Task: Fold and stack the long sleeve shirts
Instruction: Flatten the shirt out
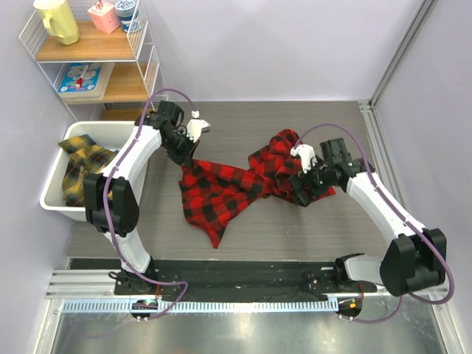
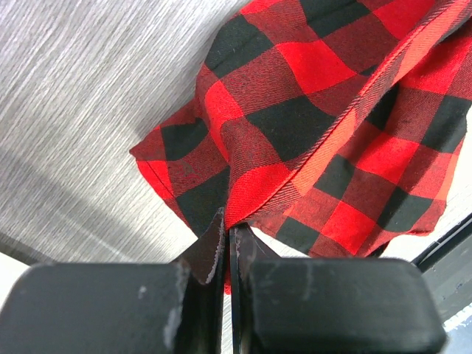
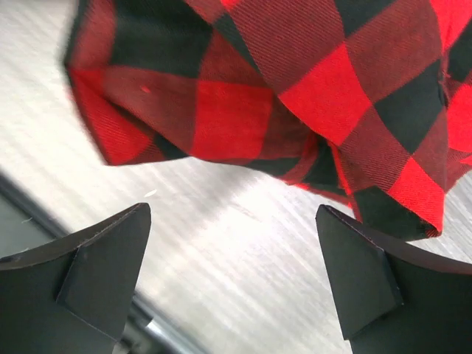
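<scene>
Red-and-black checked flannel shirt [image 1: 221, 193] lies crumpled and stretched across the middle of a grey, brushed-grain table [image 1: 295, 243], its left end lifted off the surface. The left gripper [image 1: 186, 153] has its jaws pressed together, pinching a folded edge of the cloth, as its wrist view shows [image 2: 226, 230]. The right gripper [image 1: 304, 193] hangs at the shirt's right end with jaws spread wide and nothing between them [image 3: 232, 221]; the fabric [image 3: 295, 81] lies just beyond its fingertips. At the table's left edge a white bin [image 1: 53, 200] holds a yellow-and-black checked shirt [image 1: 77, 166], partly covered by the left arm. Behind it, against pale lilac walls, stands a white wire shelf [image 1: 141, 51] carrying a yellow pitcher [image 1: 57, 18] and small cartons. Collar, sleeves and any lettering on the red shirt cannot be made out among the folds, and the right fingertips blend into the dark checks in the top view.
</scene>
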You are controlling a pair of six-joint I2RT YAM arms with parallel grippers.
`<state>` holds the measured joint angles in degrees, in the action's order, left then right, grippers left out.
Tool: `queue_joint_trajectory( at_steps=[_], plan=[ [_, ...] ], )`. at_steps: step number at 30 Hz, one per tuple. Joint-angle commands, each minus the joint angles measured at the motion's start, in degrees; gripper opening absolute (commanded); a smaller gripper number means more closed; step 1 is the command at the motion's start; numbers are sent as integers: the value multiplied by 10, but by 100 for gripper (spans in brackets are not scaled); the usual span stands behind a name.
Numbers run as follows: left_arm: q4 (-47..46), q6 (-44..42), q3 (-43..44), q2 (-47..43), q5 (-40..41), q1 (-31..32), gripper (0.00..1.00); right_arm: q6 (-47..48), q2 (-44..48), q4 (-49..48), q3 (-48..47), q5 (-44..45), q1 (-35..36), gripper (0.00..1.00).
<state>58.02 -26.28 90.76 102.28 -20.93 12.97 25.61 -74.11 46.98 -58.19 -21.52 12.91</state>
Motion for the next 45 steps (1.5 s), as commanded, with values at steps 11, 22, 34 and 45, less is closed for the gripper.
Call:
queue_joint_trajectory(
  at_steps=[11,22,34,45],
  plan=[
    [20,-18,16,4,-5,-4,0,84,160,-383,207,145,37,100],
    [21,-20,11,6,-3,-4,0,90,158,-378,208,97,68,100],
    [34,-34,17,7,0,-4,0,246,102,-233,171,-23,68,100],
    [33,-36,23,18,-3,-4,0,206,13,-346,167,70,68,100]
  ],
)
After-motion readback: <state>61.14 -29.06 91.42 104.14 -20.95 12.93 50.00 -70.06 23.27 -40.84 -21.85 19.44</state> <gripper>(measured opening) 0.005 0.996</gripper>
